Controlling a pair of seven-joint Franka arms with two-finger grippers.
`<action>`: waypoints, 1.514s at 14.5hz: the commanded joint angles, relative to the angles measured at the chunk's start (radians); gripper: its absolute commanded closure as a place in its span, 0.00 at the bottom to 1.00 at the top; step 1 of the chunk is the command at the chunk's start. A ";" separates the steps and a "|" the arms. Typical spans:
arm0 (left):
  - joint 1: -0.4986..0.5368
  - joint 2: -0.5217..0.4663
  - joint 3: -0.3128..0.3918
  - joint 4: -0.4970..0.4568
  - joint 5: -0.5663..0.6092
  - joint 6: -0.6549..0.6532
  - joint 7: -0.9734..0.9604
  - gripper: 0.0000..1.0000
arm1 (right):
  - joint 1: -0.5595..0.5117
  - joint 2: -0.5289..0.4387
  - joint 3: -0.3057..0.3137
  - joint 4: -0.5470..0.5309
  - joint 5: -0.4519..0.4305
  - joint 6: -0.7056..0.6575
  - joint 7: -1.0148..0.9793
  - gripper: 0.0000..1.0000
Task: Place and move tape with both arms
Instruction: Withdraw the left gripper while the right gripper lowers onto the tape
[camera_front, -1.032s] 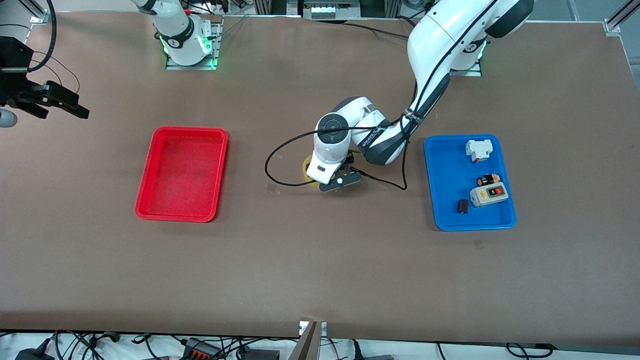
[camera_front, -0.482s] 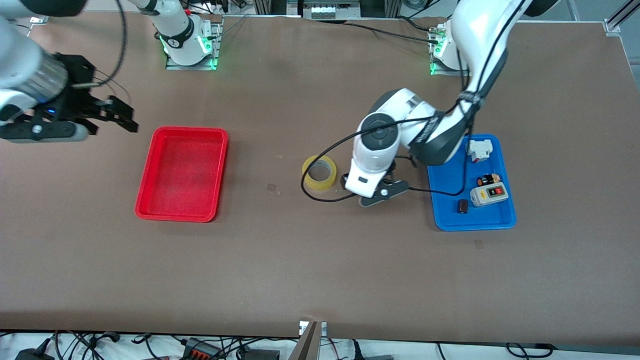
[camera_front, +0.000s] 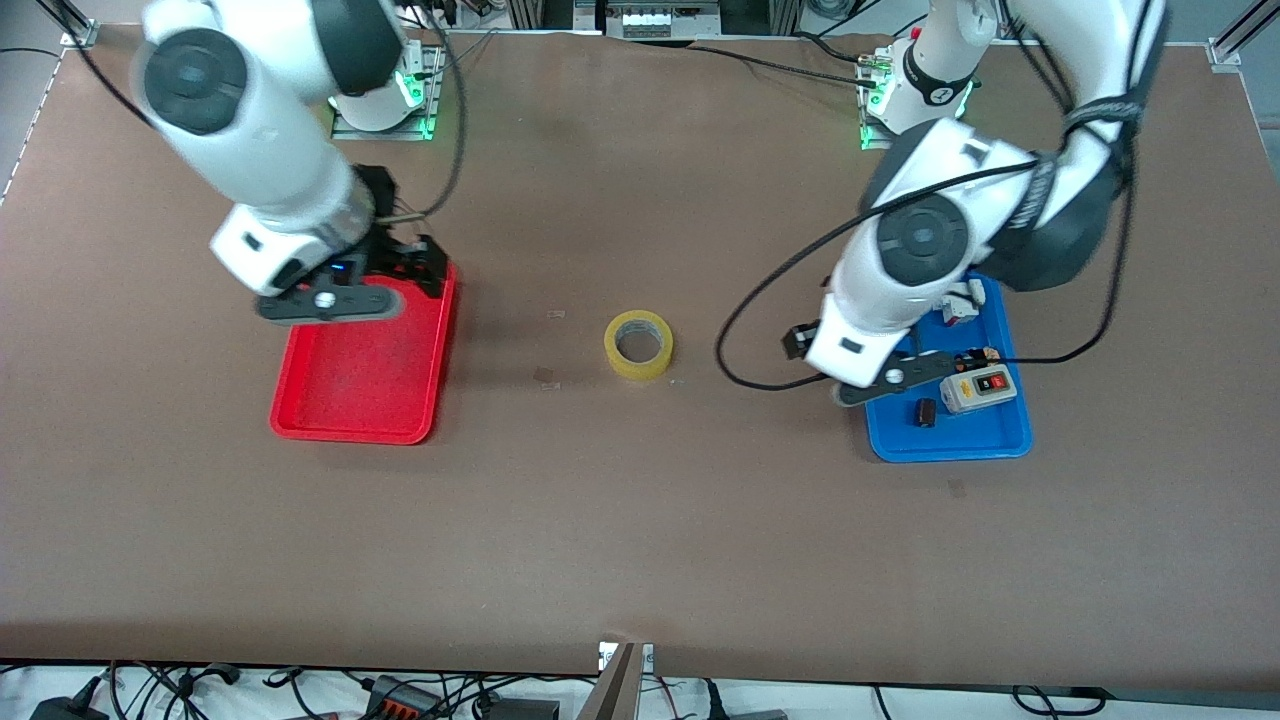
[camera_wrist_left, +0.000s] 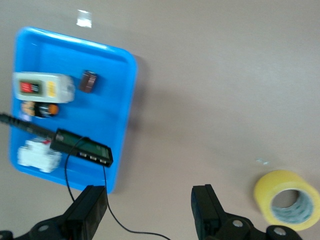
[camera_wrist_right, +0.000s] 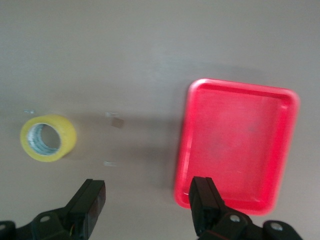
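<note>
- The ring-shaped roll of translucent yellowish-tan packing tape (camera_front: 638, 344) lies flat on the brown bench (camera_front: 640, 540), in the middle of the front view. It is between the red rectangular plastic tray (camera_front: 364, 380) and the blue rectangular plastic tray (camera_front: 900, 340), well apart from both.
- My left gripper (camera_front: 893, 377) is in the middle right of the front view, over the edge of the blue tray on the tape's side. Its fingers (camera_wrist_left: 202, 207) are wide apart and hold nothing.
- My right gripper (camera_front: 325, 303) is in the upper left of the front view, over the red tray's edge that is farther from the front camera. Its fingers (camera_wrist_right: 202, 202) are also fully spread and empty.
- I judge that the tape is now placed at the centre and that my right arm must take it next.
- Risk one: the roll is round and smooth. If my right gripper closes off-centre on the wall, the roll can slip or tip over.
- Risk two: if one finger comes down on the rim and not into the hole, it will push the roll along the bench.
- Risk three: the black cable (camera_front: 760, 330) of my left arm hangs in a loop near the tape. If this arm swings back toward the centre, the loop could drag the roll or meet my right arm.
- Risk four: my left gripper is high over the small grey switch box (camera_front: 978, 389) and other little parts in the blue tray, so a careless descent could knock them.
</note>
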 joint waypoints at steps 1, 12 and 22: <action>0.086 -0.068 -0.010 -0.018 -0.042 -0.064 0.124 0.00 | 0.061 0.075 -0.009 0.011 0.004 0.080 0.062 0.02; 0.042 -0.254 0.418 -0.037 -0.217 -0.139 0.681 0.00 | 0.230 0.369 -0.009 0.022 0.052 0.390 0.219 0.02; -0.009 -0.295 0.423 -0.043 -0.202 -0.118 0.710 0.00 | 0.289 0.503 -0.009 0.020 0.058 0.524 0.265 0.02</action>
